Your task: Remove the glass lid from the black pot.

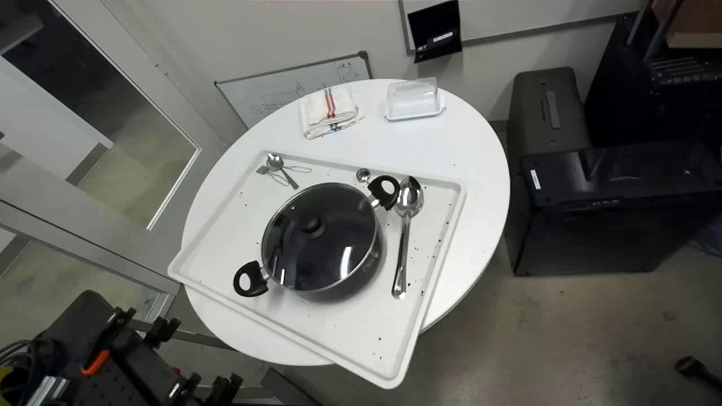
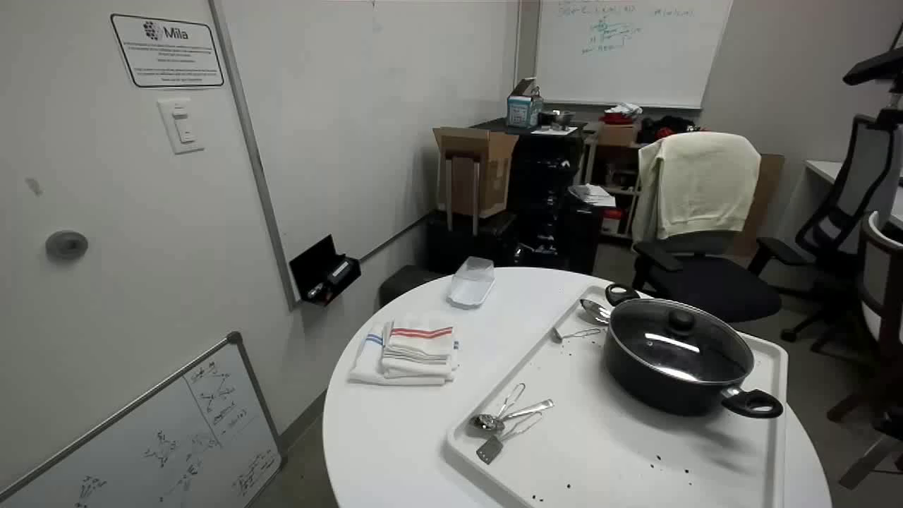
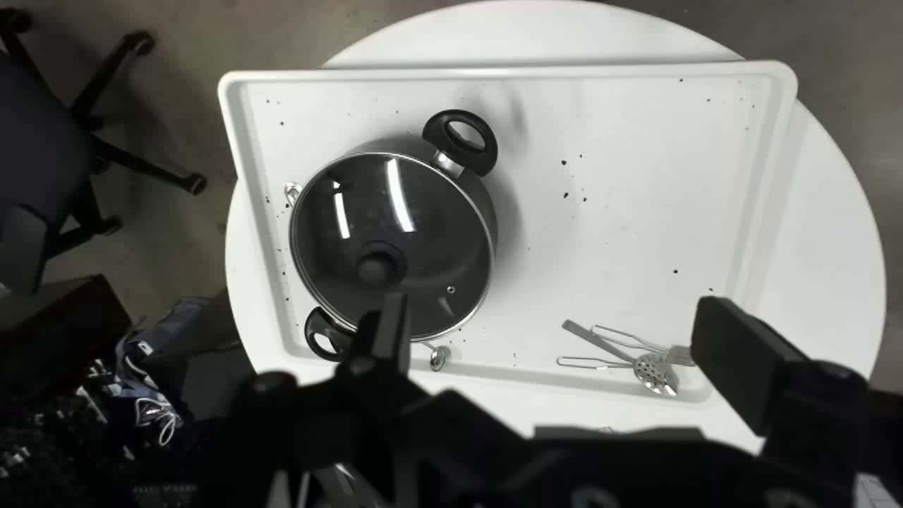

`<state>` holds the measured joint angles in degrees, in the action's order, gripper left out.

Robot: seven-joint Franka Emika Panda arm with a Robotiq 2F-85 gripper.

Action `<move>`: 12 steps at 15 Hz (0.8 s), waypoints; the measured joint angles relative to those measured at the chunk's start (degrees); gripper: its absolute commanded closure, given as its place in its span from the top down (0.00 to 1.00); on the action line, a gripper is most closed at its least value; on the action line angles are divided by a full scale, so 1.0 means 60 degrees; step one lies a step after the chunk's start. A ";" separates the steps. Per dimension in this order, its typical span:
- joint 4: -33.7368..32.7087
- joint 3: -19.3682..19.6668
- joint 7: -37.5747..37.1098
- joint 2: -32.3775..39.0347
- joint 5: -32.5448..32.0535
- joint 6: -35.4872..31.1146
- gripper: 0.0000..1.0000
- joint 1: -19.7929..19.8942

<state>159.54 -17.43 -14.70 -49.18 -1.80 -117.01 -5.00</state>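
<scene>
The glass lid (image 1: 330,248) sits flat on the black pot (image 1: 369,270), with its dark knob (image 1: 310,222) upward. In an exterior view the lid (image 2: 656,335) and pot (image 2: 652,384) also show, near the right of the tray. In the wrist view the lid (image 3: 423,240) and pot (image 3: 488,197) lie at the left. My gripper (image 3: 554,310) shows only in the wrist view. Its fingers are wide apart with nothing between them. It hangs above the tray; its left finger overlaps the lid's lower edge in the picture, and the lid's knob lies just above that finger.
A white tray (image 1: 344,332) on a round white table (image 1: 479,169) holds the pot. A large spoon (image 1: 403,242) lies beside it, with a small spoon (image 3: 437,358) and other small utensils (image 3: 652,370). Folded towels (image 2: 420,353) and a clear-covered dish (image 2: 471,282) stand behind the tray.
</scene>
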 measured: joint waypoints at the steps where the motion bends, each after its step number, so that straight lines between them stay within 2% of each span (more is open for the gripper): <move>1: 0.0031 0.0000 0.0000 0.0008 0.0000 0.0017 1.00 0.0000; 12: 0.0009 0.0099 0.0000 0.0056 0.0000 0.0010 1.00 -0.0002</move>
<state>159.59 -16.83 -14.70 -48.84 -1.80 -116.95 -5.01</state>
